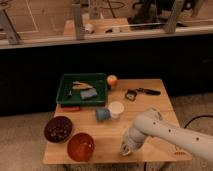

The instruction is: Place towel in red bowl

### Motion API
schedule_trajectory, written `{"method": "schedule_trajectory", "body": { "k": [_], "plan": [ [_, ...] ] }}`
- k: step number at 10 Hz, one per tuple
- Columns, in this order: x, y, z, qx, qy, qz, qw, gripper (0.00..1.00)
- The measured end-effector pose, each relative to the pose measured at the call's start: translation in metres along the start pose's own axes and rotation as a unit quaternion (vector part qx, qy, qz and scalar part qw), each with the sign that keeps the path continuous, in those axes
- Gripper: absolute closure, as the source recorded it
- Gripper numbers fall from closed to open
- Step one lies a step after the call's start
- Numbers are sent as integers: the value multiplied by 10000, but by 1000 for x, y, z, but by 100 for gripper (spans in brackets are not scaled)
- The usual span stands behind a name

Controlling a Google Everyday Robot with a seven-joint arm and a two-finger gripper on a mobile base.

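Note:
The red bowl (80, 146) stands empty at the table's front left. A grey-blue folded cloth, seemingly the towel (88, 94), lies in the green tray (65, 92) at the back left. My gripper (125, 148) points down at the table's front edge, right of the red bowl and far from the tray. My white arm (165, 132) comes in from the right. I cannot tell whether the gripper holds anything.
A dark bowl (58, 129) with something inside stands left of the red bowl. A blue cup (102, 114) on its side and a white cup (116, 109) sit mid-table. An orange (112, 80) and a black tool (137, 92) are at the back.

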Motion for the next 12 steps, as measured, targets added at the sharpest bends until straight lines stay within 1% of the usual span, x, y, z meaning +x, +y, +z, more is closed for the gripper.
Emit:
{"method": "schedule_trajectory", "body": {
  "k": [1,2,3,4,5,6,7,10,12],
  "plan": [
    [-19,-9,-21,218,-230,-150,9994,100],
    [-36,-18,-42,398,-472,-279,9977,100],
    [-48,-23,-56,505,-663,-378,9958,100],
    [-68,-34,-75,638,-1095,-543,9904,100],
    [-87,-42,-93,674,-1599,-721,9822,100],
    [-95,-45,-102,703,-1833,-815,9771,100],
    [-101,-47,-111,727,-2024,-891,9725,100],
    [-104,-47,-110,711,-2049,-919,9719,100],
    [-123,-46,-92,497,-2152,-954,9706,100]
  ]
}}
